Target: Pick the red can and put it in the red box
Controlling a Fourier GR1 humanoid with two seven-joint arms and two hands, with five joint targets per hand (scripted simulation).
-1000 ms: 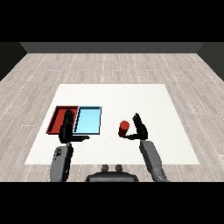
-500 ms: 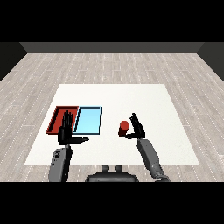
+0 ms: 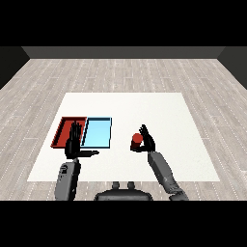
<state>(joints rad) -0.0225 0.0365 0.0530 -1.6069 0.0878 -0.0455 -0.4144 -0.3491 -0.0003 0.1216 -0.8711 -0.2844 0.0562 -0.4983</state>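
The right hand is raised on its grey forearm, which slants up and inward from the lower right of the head view. Its fingers point upward and sit right beside the red can, with the palm turned toward it. The fingers seem to be starting to bend round the can's side, though the view is too coarse to say whether they truly clasp it; they look mostly straight, so the hand reads as open against the can. The can stands upright on the white table, to the right of the light blue tray and well apart from the red tray.

The left hand is held upright with straight, spread fingers and the thumb stuck out to the right, holding nothing. It overlaps the near edge where the two trays meet.
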